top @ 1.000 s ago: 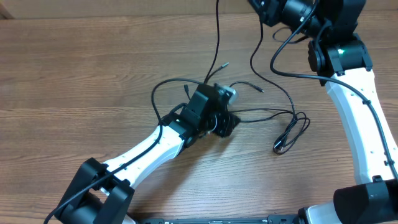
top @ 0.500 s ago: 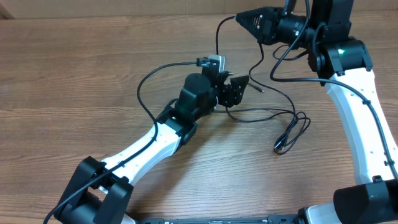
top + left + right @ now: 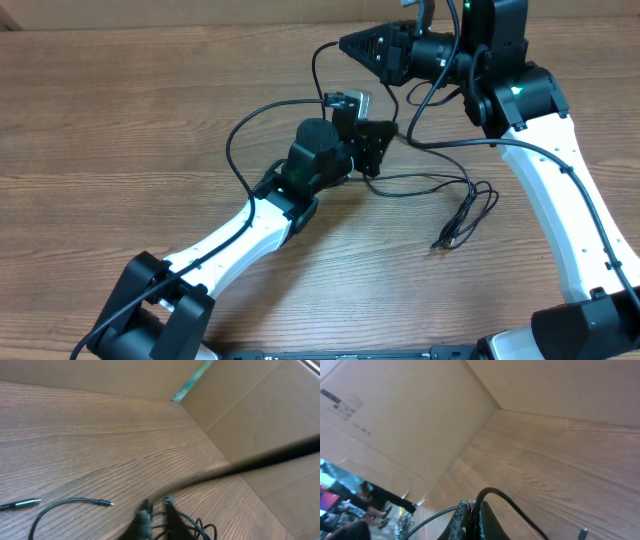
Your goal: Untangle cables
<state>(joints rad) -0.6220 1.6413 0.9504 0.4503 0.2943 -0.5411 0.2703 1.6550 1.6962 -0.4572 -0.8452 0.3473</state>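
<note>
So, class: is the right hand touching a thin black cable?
Touching. The right wrist view shows the right hand shut on a thin black cable, which arches out from between its fingertips.

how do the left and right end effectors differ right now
The right end effector hangs high, pointing left, with a cable clamped in its tips; the left end effector looks lower, by the loose cables, its grip unconfirmed. Both are shut.
</note>
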